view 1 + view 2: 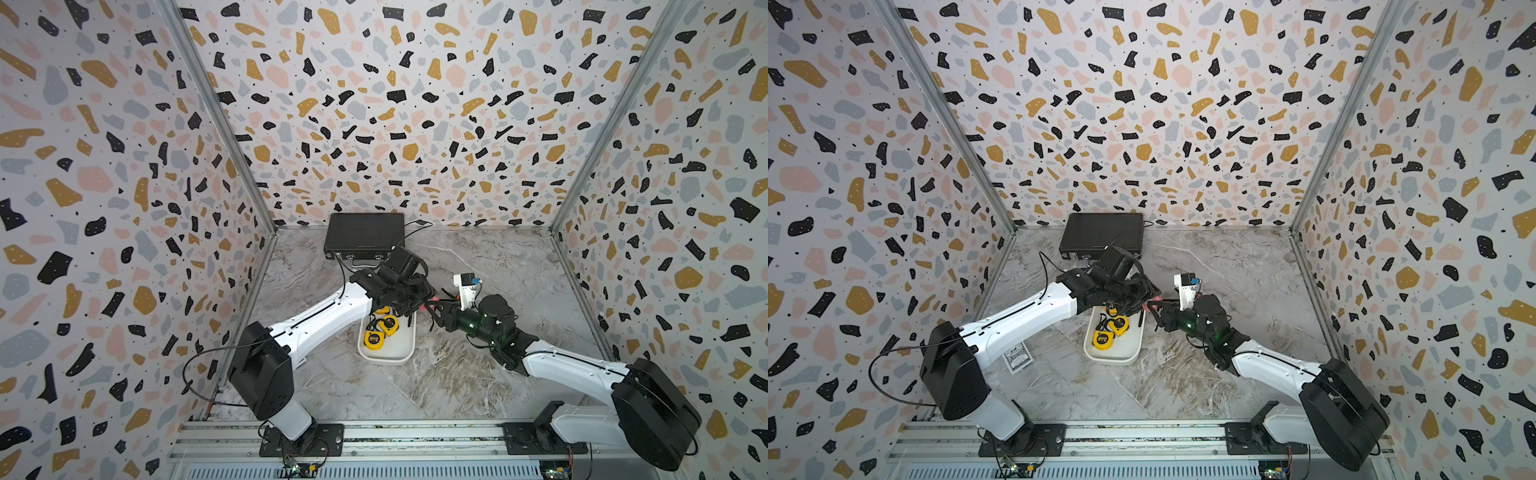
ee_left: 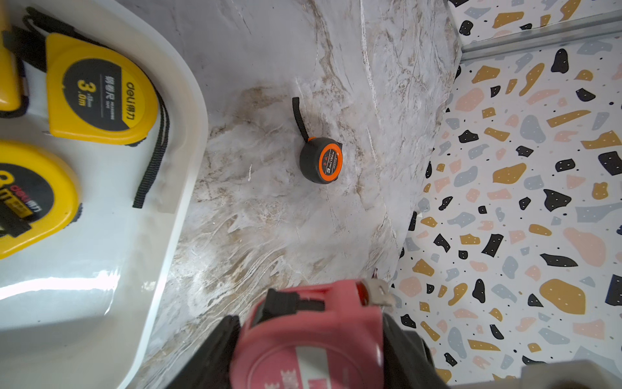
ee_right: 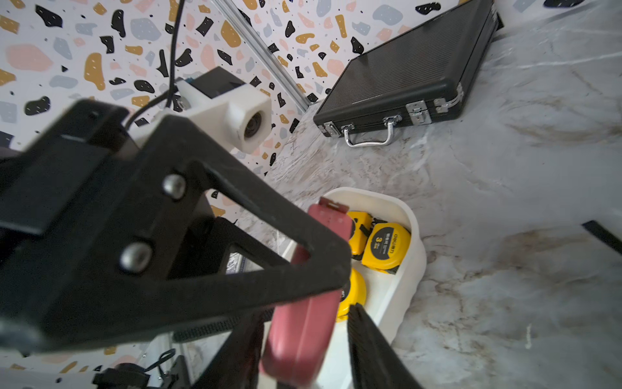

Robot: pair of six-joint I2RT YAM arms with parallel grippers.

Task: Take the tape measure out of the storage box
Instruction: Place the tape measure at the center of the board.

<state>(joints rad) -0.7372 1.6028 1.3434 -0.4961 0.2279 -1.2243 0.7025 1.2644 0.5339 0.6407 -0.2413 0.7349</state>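
Gripping a pink tape, the left pincer holds it just beside the box; the right pincer brackets it, contact unclear.

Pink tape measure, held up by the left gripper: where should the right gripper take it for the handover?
Grip the pink tape measure across its two flat faces, at the end away from the metal hook. The left gripper clamps its narrow edges, leaving the faces free. The right gripper straddles them, case edge-on between its fingers.
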